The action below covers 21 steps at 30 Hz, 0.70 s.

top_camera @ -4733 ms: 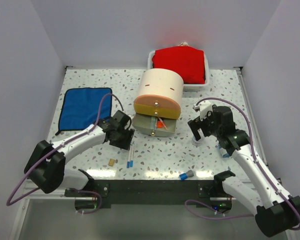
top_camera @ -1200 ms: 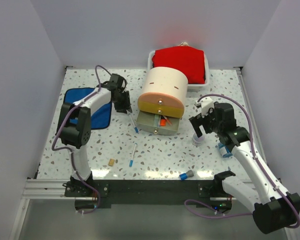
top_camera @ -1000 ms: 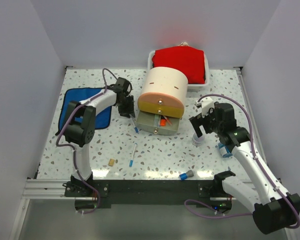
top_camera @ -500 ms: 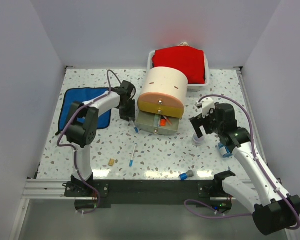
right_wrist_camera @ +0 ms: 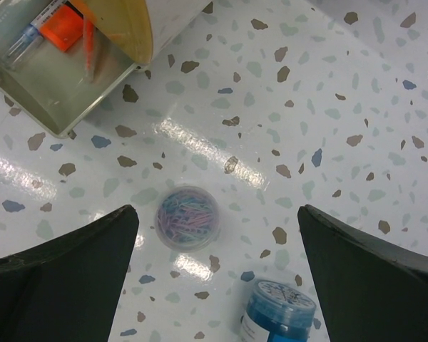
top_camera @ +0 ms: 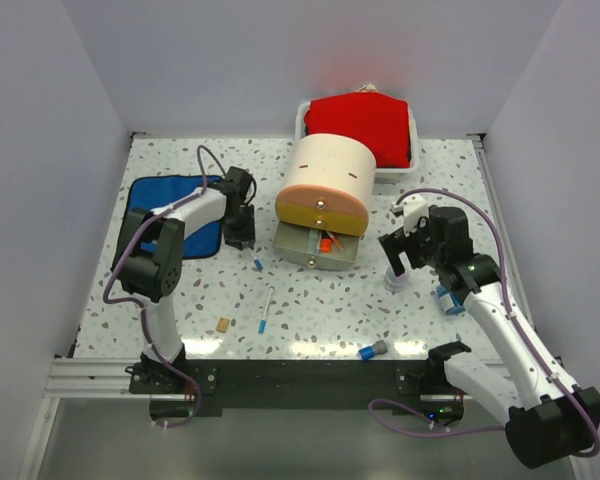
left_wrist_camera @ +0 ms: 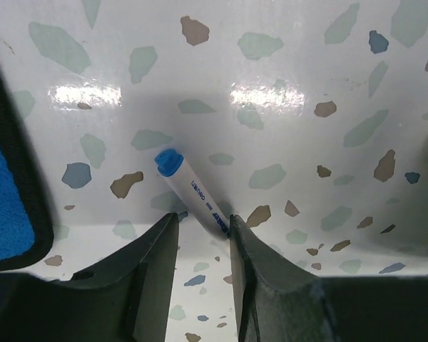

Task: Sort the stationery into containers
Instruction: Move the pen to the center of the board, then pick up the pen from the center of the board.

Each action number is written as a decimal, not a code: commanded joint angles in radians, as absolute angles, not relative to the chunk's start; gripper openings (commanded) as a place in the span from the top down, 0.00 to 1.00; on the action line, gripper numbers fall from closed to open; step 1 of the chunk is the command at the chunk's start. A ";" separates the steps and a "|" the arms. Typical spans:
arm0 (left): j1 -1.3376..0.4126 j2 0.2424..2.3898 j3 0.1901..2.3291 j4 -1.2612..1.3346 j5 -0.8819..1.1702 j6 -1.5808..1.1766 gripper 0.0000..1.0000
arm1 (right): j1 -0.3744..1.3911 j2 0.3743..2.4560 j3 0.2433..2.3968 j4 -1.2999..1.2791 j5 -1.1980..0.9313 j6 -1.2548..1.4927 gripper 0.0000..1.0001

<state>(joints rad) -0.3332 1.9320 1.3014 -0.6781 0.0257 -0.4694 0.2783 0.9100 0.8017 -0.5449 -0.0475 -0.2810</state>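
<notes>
Top external view showed the left fingers (top_camera: 242, 240) over the bench (top_camera: 180, 160), between the blue cloth (top_camera: 165, 215) and the cream drawer unit (top_camera: 325, 175), just left of its open bottom drawer (top_camera: 298, 252). They were partly closed around a white pen with a blue cap (top_camera: 256, 263), not yet gripping its hidden end. In the left wrist view the capped end (left_wrist_camera: 189, 187) slanted out between the two dark fingers, with its shadow on the speckled surface below.

The open drawer held an orange block (right_wrist_camera: 60, 28), an orange pen (right_wrist_camera: 89, 44) and a clear pen (right_wrist_camera: 28, 37).

The right fingers (top_camera: 398, 258) were spread wide and held nothing. They hung above a clear round tub of coloured paper clips (right_wrist_camera: 187, 216) that stood right of the drawer. A blue tub (right_wrist_camera: 278, 311) stood just beside it, toward the right edge.

Near the front edge lay a second blue-tipped pen (top_camera: 265, 312), a tan eraser (top_camera: 222, 324) and a blue-grey cap piece (top_camera: 372, 351), all apart from one another. A white tray with red cloth (top_camera: 302, 115) sat at the far edge behind the unit.
</notes>
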 commanded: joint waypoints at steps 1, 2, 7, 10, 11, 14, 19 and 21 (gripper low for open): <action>-0.380 1.993 1.270 -0.747 0.046 -0.480 0.61 | 0.273 0.907 0.825 -0.532 -0.061 -0.268 0.01; -0.382 1.996 1.272 -0.747 0.043 -0.488 0.61 | 0.272 0.905 0.822 -0.534 -0.063 -0.268 0.01; -0.373 2.022 1.233 -0.723 0.034 -0.528 0.72 | 0.273 0.888 0.822 -0.557 -0.054 -0.267 0.01; -0.376 2.031 1.229 -0.706 0.035 -0.540 0.78 | 0.273 0.879 0.822 -0.574 -0.051 -0.268 0.01; -0.374 2.036 1.227 -0.700 0.037 -0.540 0.82 | 0.272 0.877 0.822 -0.577 -0.051 -0.271 0.01; -0.368 2.040 1.233 -0.674 0.046 -0.517 1.00 | 0.272 0.871 0.816 -0.575 -0.051 -0.268 0.01; -0.351 1.984 1.296 -0.657 0.083 -0.463 1.00 | 0.273 0.862 0.810 -0.574 -0.052 -0.271 0.01; -0.336 1.945 1.348 -0.664 0.106 -0.443 1.00 | 0.272 0.862 0.811 -0.575 -0.046 -0.275 0.01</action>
<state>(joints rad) -0.3519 1.9362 1.3056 -0.6964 0.0502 -0.4915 0.2745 0.8780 0.8017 -0.5728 -0.0467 -0.2802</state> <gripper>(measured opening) 0.178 0.986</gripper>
